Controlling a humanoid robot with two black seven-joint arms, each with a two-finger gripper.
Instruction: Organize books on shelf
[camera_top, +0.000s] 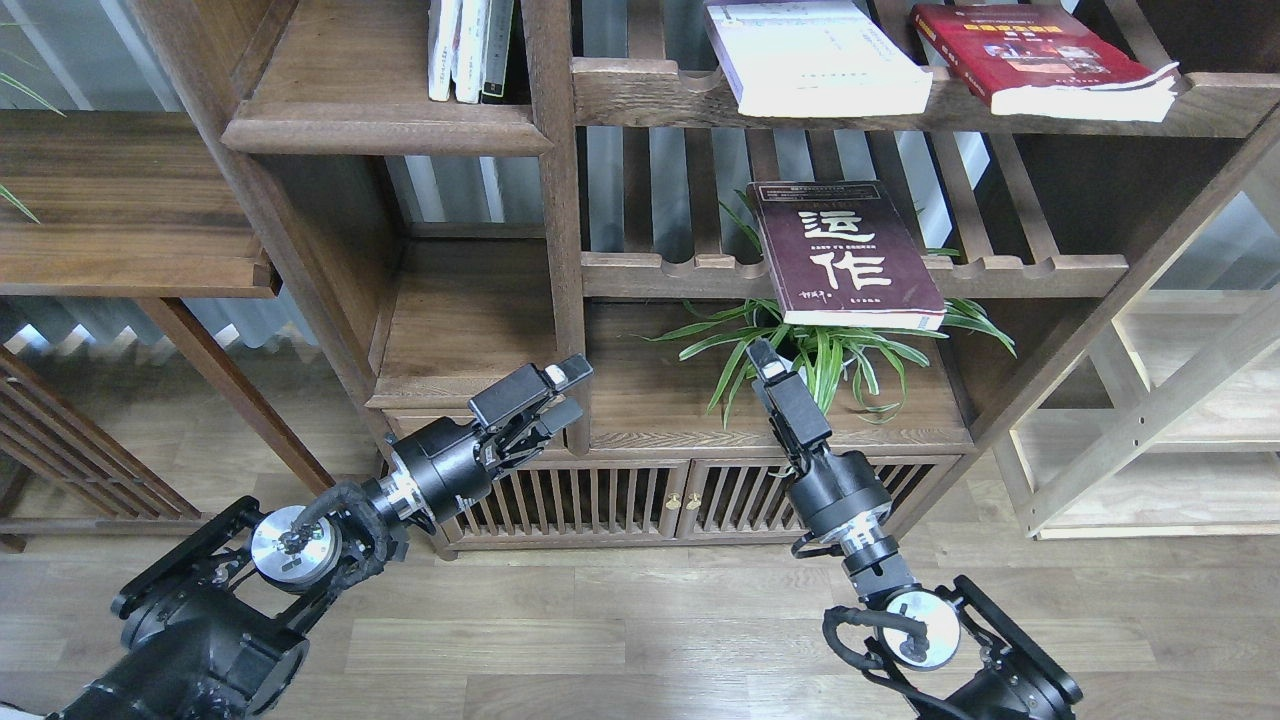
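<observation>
On the slatted rack (1040, 272), maroon book (845, 255) lies flat, spine leftward.

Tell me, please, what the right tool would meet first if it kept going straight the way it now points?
Probably the potted plant: the right tool points up and slightly left, its tip among the leaves. Beyond lies the slatted rack's rail, left of the maroon book. Depth is unclear.

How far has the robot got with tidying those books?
Barely started, it seems. Nothing looks moved yet: the maroon book lies flat on the lower slatted rack, and the white-lilac book and red book lie flat on the upper one. Neither gripper holds anything: the left gripper is open and the right gripper points up toward the maroon book. All three remain to be placed on the solid shelf.
</observation>
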